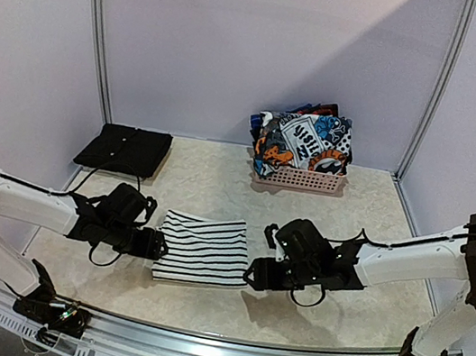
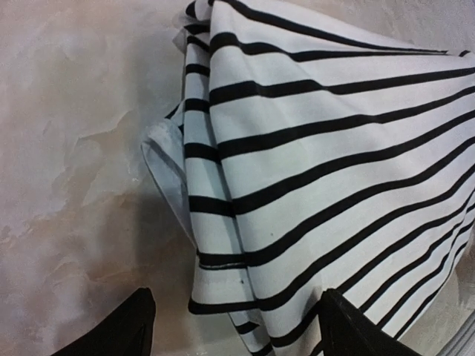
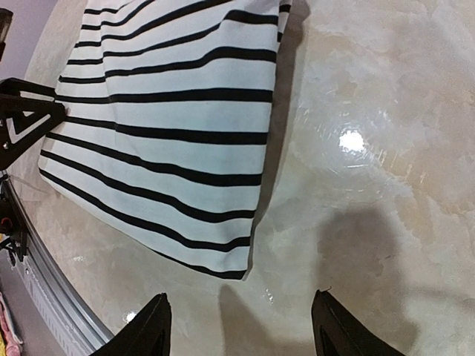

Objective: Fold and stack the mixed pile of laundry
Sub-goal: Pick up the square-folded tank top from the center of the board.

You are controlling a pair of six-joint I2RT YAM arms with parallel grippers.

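A white garment with thin black stripes (image 1: 203,250) lies folded flat mid-table between both arms. My left gripper (image 1: 156,245) is at its left edge. In the left wrist view that gripper (image 2: 237,330) is open, low over the striped garment (image 2: 319,148), whose layered corner lies between the jaws. My right gripper (image 1: 257,273) is just off its right edge. The right wrist view shows this gripper (image 3: 241,330) open over bare table, a little short of the striped garment's (image 3: 171,126) near corner. More laundry, a graphic-print piece (image 1: 306,142), fills the basket.
The pink latticed basket (image 1: 297,179) stands at the back against the wall. A folded black garment (image 1: 124,150) lies at the back left. A metal rail (image 1: 218,348) runs along the table's near edge. My left gripper's tip (image 3: 26,119) shows in the right wrist view.
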